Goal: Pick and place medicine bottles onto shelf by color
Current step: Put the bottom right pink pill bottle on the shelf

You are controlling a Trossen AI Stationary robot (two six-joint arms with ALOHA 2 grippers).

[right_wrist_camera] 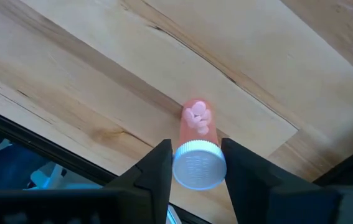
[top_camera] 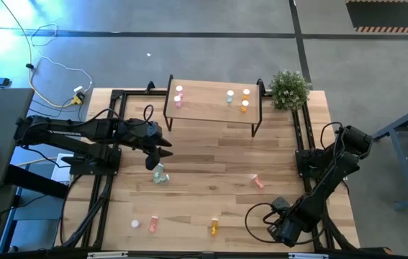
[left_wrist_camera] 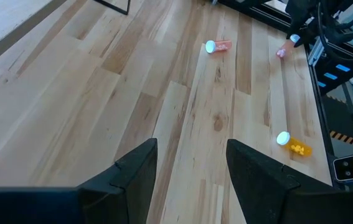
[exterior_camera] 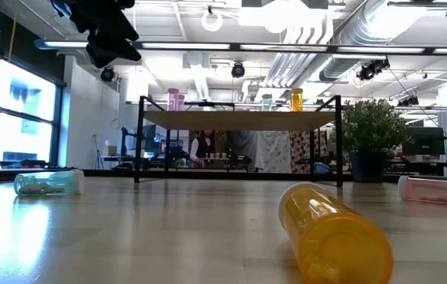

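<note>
Flanking a pink bottle (right_wrist_camera: 196,124), right gripper (right_wrist_camera: 196,163) hangs low over the table.

From above, the right gripper (top_camera: 281,229) sits at the table's near edge, its fingertips and anything between them hidden under its own dark body. In the right wrist view the pink bottle (right_wrist_camera: 197,144) lies between the fingers, but whether they press its white cap cannot be told. The left gripper (top_camera: 155,160) covers part of the pale green bottle (top_camera: 162,175) lying just beside it. At table height the left gripper is cut off by the picture's top edge, and the salmon bottle (exterior_camera: 437,189) by the right edge. The bottles on the shelf (top_camera: 211,111) are too small to read their contents.
</note>
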